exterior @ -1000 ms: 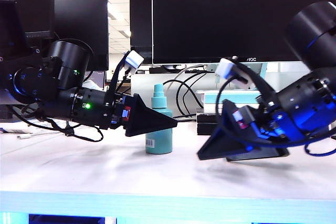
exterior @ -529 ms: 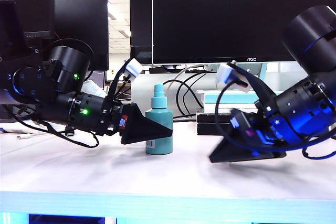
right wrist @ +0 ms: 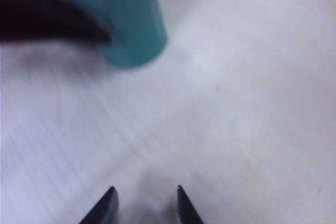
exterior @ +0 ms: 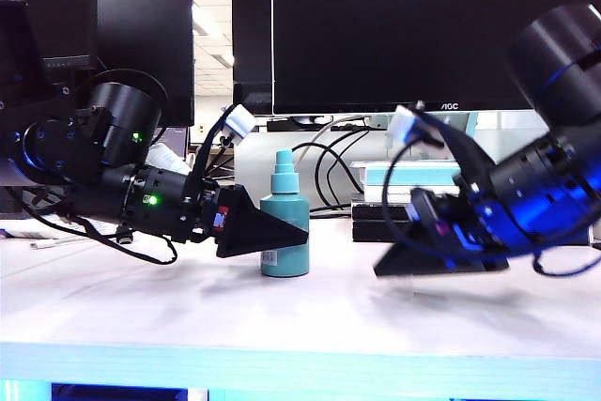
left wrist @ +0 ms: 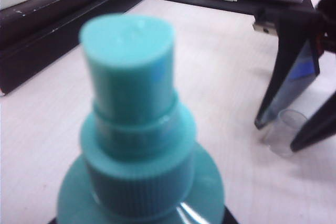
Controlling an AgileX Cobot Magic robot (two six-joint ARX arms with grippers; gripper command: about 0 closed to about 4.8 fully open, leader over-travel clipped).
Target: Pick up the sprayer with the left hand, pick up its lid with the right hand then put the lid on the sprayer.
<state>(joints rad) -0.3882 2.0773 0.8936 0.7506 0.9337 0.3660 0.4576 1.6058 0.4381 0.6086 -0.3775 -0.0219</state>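
Sprayer (exterior: 285,218): teal cylinder with a narrower nozzle top and a white barcode label low on its side, standing upright on the pale surface (exterior: 188,316) left of centre in the exterior view.

Left claw (exterior: 296,233): black wedge reaching in from the left, its tip lying against the sprayer's body; the fingers are sitting at the sprayer, but how firmly they are gripping cannot be told.

Right claw (exterior: 390,268): dark wedge under blue light, hanging low just over the surface, well apart from the sprayer; its fingers (right wrist: 107,205) are standing close on either side of the lid, and whether they are pinching it cannot be told.

Lid (left wrist: 286,129): tiny clear cap, almost see-through, resting on the surface between the right claw's tips.
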